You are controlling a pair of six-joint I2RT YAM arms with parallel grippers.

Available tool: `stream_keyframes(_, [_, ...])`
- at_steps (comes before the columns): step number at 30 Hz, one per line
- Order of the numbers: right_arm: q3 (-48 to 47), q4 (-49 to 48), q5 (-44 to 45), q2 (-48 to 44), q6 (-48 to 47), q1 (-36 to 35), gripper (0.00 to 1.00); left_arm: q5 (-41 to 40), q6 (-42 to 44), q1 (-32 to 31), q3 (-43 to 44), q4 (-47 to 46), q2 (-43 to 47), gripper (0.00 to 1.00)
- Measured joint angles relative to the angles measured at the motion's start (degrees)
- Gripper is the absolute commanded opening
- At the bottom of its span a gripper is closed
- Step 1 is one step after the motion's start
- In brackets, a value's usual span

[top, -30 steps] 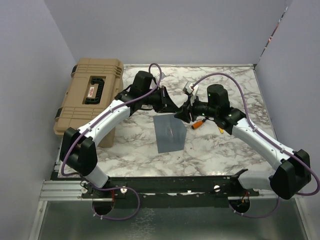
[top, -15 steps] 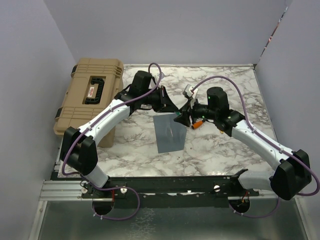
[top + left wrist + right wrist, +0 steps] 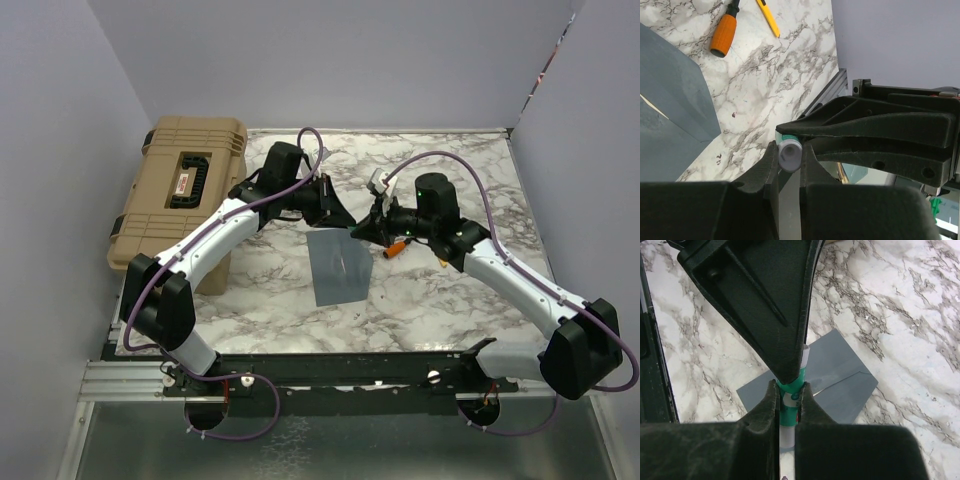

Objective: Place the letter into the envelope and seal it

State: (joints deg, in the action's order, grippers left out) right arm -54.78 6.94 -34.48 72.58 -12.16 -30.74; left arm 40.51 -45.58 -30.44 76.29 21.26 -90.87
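Observation:
The grey-blue envelope [image 3: 337, 266] lies flat on the marble table, and it also shows in the left wrist view [image 3: 670, 100] and the right wrist view [image 3: 840, 375]. Of the letter only a thin cream sliver [image 3: 652, 106] shows under the flap's edge. Both grippers meet above the envelope's far end. My left gripper [image 3: 788, 165] is shut on the white cap of a glue stick [image 3: 789, 152]. My right gripper [image 3: 788, 395] is shut on the green body of that glue stick [image 3: 790, 407]. In the top view the left gripper [image 3: 340, 215] and right gripper [image 3: 362, 228] nearly touch.
A tan hard case [image 3: 185, 190] stands at the table's left edge. An orange-handled screwdriver [image 3: 398, 248] and a yellow pen [image 3: 441, 258] lie right of the envelope, under the right arm. They also show in the left wrist view, the screwdriver [image 3: 724, 34] and the pen [image 3: 769, 19].
My right gripper has closed, staying almost in place. The envelope has not moved.

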Motion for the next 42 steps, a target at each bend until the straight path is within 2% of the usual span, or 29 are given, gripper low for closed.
stream_keyframes(3, [0.0,0.0,-0.1,0.0,0.0,0.0,0.01,0.0,0.0,0.0,0.0,0.2,0.0,0.41])
stream_keyframes(4, [-0.1,0.1,-0.2,0.0,-0.1,0.0,0.01,0.0,0.0,0.0,-0.1,0.2,0.0,0.46])
stream_keyframes(6, [-0.3,0.3,-1.9,0.1,-0.3,-0.4,0.01,-0.1,-0.4,0.0,-0.3,-0.5,0.0,0.49])
stream_keyframes(7, [-0.5,0.6,-2.5,0.2,-0.4,-0.5,0.0,-0.1,-0.5,0.1,-0.5,-0.6,0.0,0.48])
stream_keyframes(10, [-1.2,0.6,-4.1,0.8,-0.4,-0.8,0.01,-0.1,-0.8,0.2,-0.9,-1.1,0.0,0.29])
stream_keyframes(12, [-1.4,0.7,-4.4,1.1,-0.3,-0.8,0.01,0.0,-0.9,0.3,-1.3,-1.3,0.0,0.25])
stream_keyframes(14, [-1.4,0.9,-4.4,1.6,-0.3,-0.8,0.01,0.2,-1.1,0.3,-1.4,-1.9,0.0,0.3])
stream_keyframes(17, [-1.6,1.0,-4.3,2.1,-0.1,-0.8,0.01,0.2,-1.0,0.3,-2.0,-2.0,0.0,0.44])
stream_keyframes(20, [-2.1,1.7,-3.9,2.5,0.1,-0.9,0.01,0.0,-1.2,0.6,-2.7,-2.0,0.0,0.5])
stream_keyframes(24, [-2.1,2.4,-2.8,2.6,0.2,-1.1,0.01,-0.1,-1.1,0.7,-3.0,-1.9,0.2,0.5])
stream_keyframes(30, [-2.2,2.6,0.8,2.9,0.6,-1.1,0.01,0.0,-1.2,0.7,-3.1,-1.9,1.0,0.36])
stream_keyframes(37, [-2.2,1.8,3.1,2.9,2.1,-1.1,0.0,0.0,-1.7,0.7,-4.0,-1.9,1.4,0.41])
stream_keyframes(42, [-2.2,1.5,1.8,2.9,2.5,-1.0,0.01,-0.1,-1.8,0.7,-4.1,-1.9,1.4,0.4])
